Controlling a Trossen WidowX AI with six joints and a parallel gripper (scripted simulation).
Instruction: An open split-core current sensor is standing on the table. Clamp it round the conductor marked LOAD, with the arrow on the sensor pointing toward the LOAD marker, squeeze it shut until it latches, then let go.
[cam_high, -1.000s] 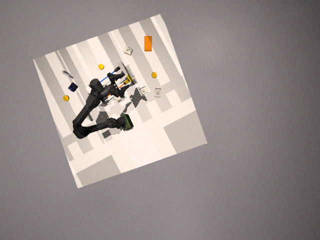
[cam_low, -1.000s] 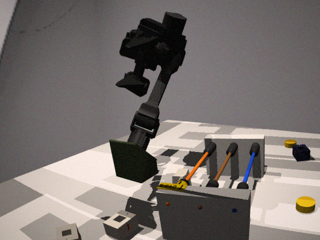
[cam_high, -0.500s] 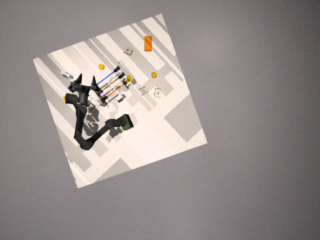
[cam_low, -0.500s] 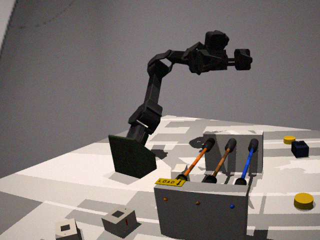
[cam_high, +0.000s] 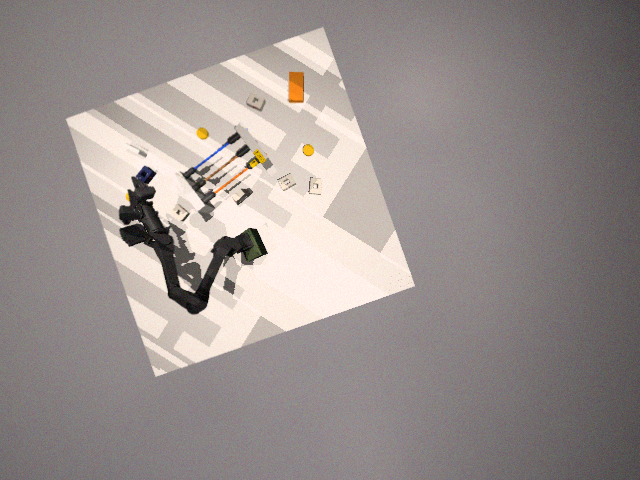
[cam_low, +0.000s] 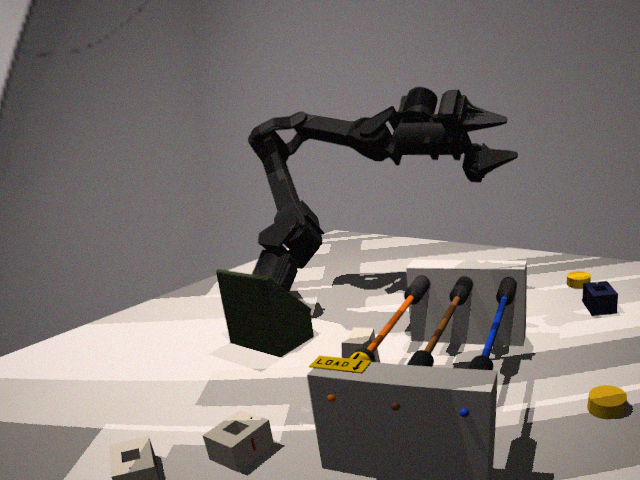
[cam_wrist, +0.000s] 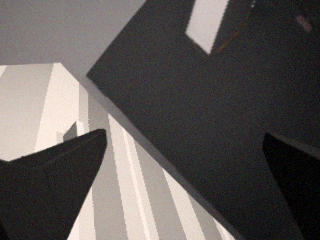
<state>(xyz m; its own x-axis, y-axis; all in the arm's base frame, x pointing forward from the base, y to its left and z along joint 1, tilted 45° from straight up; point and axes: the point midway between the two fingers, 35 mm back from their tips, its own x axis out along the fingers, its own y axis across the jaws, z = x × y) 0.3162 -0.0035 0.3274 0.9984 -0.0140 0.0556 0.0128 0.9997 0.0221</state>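
Observation:
The orange conductor (cam_high: 231, 179) (cam_low: 391, 324) runs between two grey end blocks, beside a brown and a blue one. The yellow LOAD marker (cam_high: 259, 156) (cam_low: 330, 363) sits at its near end in the exterior view, its arrow toward that camera. A small pale and black piece (cam_high: 241, 195) stands beside the orange conductor; it may be the open sensor, but its jaws and arrow are too small to tell. My gripper (cam_low: 511, 137) (cam_wrist: 184, 138) is wide open and empty, high above the table beyond the far end block, pointing away from the arm's base.
Pale blocks with square openings (cam_high: 285, 181) (cam_high: 315, 186) (cam_high: 255, 101) (cam_high: 179, 211) stand around the conductors. A navy block (cam_high: 145, 174) (cam_low: 599, 298), yellow discs (cam_high: 202, 133) (cam_high: 308, 149) and an orange block (cam_high: 296, 86) stand farther out. A large dark surface (cam_wrist: 195, 110) fills much of the wrist view.

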